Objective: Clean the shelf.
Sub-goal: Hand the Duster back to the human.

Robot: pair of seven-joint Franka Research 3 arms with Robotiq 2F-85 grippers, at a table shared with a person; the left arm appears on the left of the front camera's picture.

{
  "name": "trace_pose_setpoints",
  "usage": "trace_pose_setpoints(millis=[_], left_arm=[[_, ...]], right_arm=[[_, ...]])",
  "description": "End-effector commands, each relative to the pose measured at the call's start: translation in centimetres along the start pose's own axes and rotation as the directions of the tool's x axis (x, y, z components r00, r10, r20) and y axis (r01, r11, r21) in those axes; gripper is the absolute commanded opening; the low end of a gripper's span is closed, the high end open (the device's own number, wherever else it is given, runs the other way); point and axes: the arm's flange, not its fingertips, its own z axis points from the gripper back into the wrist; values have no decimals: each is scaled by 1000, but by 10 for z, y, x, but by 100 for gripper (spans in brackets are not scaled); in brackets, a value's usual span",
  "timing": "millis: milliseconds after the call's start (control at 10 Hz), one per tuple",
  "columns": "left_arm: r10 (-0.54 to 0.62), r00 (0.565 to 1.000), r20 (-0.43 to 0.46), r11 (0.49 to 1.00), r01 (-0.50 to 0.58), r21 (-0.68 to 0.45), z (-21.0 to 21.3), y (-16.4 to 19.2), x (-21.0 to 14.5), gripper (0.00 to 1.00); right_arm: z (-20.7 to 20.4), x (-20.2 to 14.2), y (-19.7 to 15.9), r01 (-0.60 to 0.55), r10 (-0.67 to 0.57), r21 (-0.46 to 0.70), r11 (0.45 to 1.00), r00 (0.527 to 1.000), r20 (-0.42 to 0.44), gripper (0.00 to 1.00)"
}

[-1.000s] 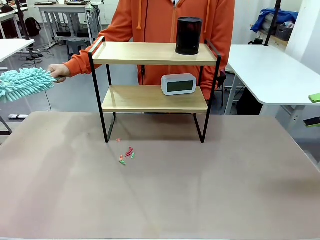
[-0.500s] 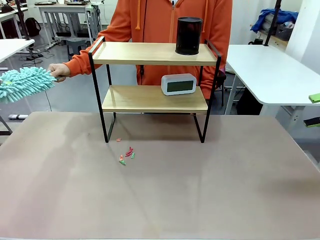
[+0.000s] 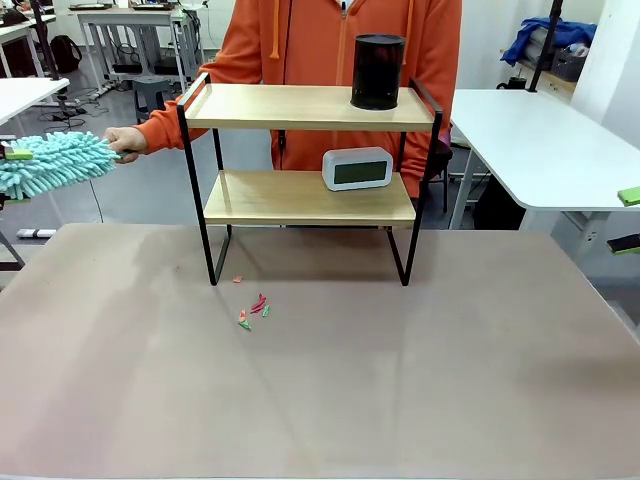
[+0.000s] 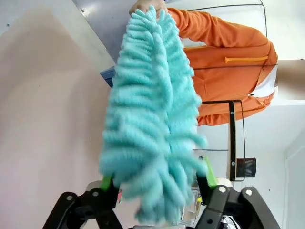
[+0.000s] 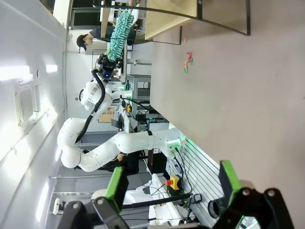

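Person's hand (image 3: 124, 141) offers duster (image 4: 151, 119) fluff-first; my left hand (image 4: 157, 183) brackets fluff, half-spread, grip unconfirmed (can't tell). Right hand (image 5: 171, 183) spread wide, empty. Shelf (image 3: 308, 106) awaits.

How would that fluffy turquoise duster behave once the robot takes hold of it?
The duster looks soft: its shaggy strands bulge past the left gripper fingers on either side, so it would likely squash when squeezed. It is probably light, since the person's hand holds it out level by one end. The fluff may droop or wobble.
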Motion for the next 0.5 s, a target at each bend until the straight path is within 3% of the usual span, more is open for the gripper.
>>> trace_pose_setpoints(millis=[0,100,200,300,400], left_arm=[[-1,998,-56,999,-2,-54,14,-8,-8,100],[29,990,-137,994,-43,-102,18,-12,-15,100],[51,960,-275,984,-96,-150,15,-17,-33,100],[74,902,-426,970,-164,-179,4,-21,-51,100],[83,854,-513,971,-185,-150,-15,-20,-71,100]], right_arm=[[2,-2,-1,-22,22,-7,1000,1000,-9,100],[2,-2,-1,-22,22,-7,1000,1000,-9,100],[2,-2,-1,-22,22,-7,1000,1000,-9,100],[2,-2,-1,-22,22,-7,1000,1000,-9,100],[2,-2,-1,-22,22,-7,1000,1000,-9,100]])
